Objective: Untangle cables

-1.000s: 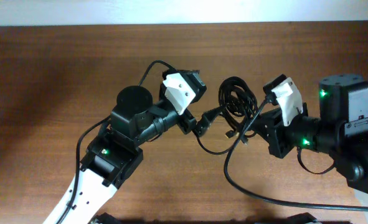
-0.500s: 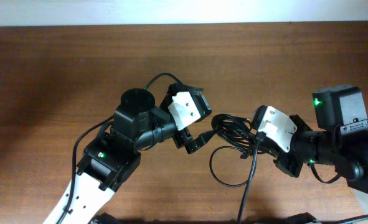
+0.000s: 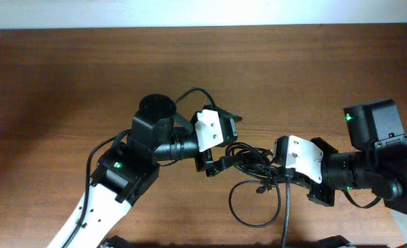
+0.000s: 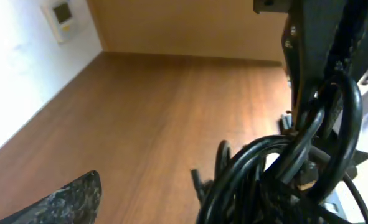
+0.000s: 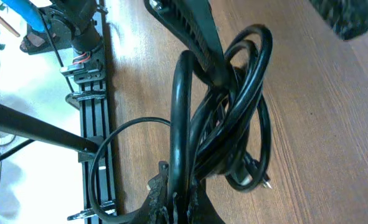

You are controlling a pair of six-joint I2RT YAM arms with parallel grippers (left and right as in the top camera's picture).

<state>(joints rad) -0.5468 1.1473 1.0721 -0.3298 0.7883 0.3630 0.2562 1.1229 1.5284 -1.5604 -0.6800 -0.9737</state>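
Note:
The cables (image 3: 248, 156) are one tangled black bundle hanging between my two grippers, well above the table. A loose loop (image 3: 246, 205) droops toward the front, and a plug end (image 3: 259, 187) dangles inside it. My right gripper (image 3: 275, 167) is shut on a strand of the bundle (image 5: 227, 124); its fingers (image 5: 180, 190) pinch it from the right, and a silvery plug tip (image 5: 268, 182) shows there. My left gripper (image 3: 220, 164) is open. One finger pokes into the coils, the other stands clear. In the left wrist view the bundle (image 4: 264, 177) fills the right side of the jaws (image 4: 171, 196).
The brown wooden table (image 3: 86, 83) spreads to the left and back. The right arm's own thicker cable (image 3: 284, 217) runs down to the front edge. The right wrist view shows the table edge with black rails (image 5: 90, 93) beyond it.
Both grippers have moved toward the front and closer together, carrying the bundle from the back middle down to the centre. The loose loop now hangs lower in front.

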